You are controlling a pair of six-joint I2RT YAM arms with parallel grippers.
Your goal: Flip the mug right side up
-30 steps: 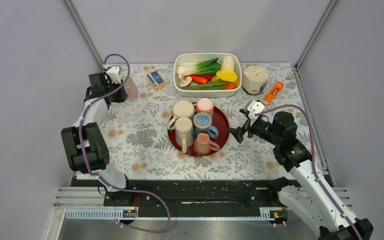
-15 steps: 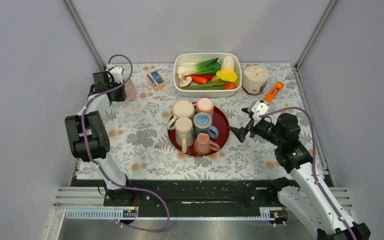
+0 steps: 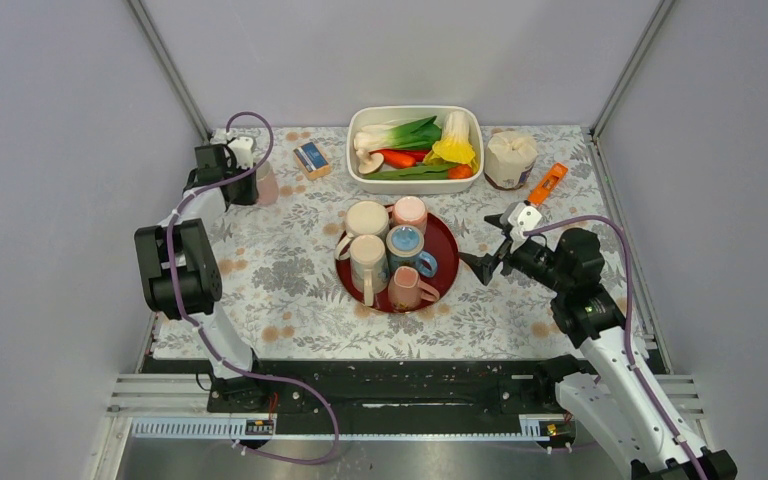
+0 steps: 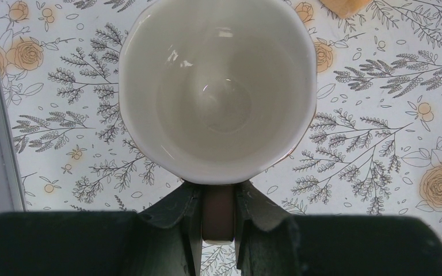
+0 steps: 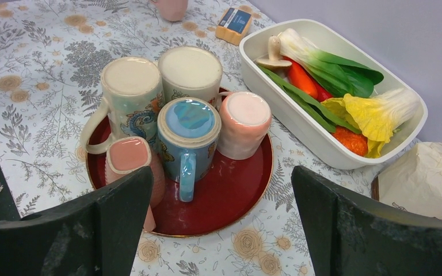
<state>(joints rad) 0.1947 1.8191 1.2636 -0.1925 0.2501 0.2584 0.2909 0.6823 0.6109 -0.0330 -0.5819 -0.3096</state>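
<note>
My left gripper (image 4: pixel 217 195) is shut on the brownish-pink handle of a pink mug (image 4: pixel 217 92). The mug is right side up and its white inside faces the wrist camera. In the top view the mug (image 3: pixel 265 184) is at the table's far left, by the left gripper (image 3: pixel 247 186). I cannot tell whether it rests on the cloth. My right gripper (image 3: pixel 480 265) is open and empty, just right of the red tray (image 3: pixel 448 262). In the right wrist view its fingers frame the tray (image 5: pixel 236 195), and the gripper (image 5: pixel 221 190) is well above the table.
The tray holds several upside-down mugs, among them a blue one (image 5: pixel 189 138) and a floral one (image 5: pixel 131 103). A white tub of toy vegetables (image 3: pixel 415 148) stands behind it. A paper-wrapped roll (image 3: pixel 510 158), an orange item (image 3: pixel 547 183) and a small box (image 3: pixel 311 159) lie at the back.
My left gripper has carried the mug a little to the right and lower. My right gripper has drawn back slightly to the right, still open.
</note>
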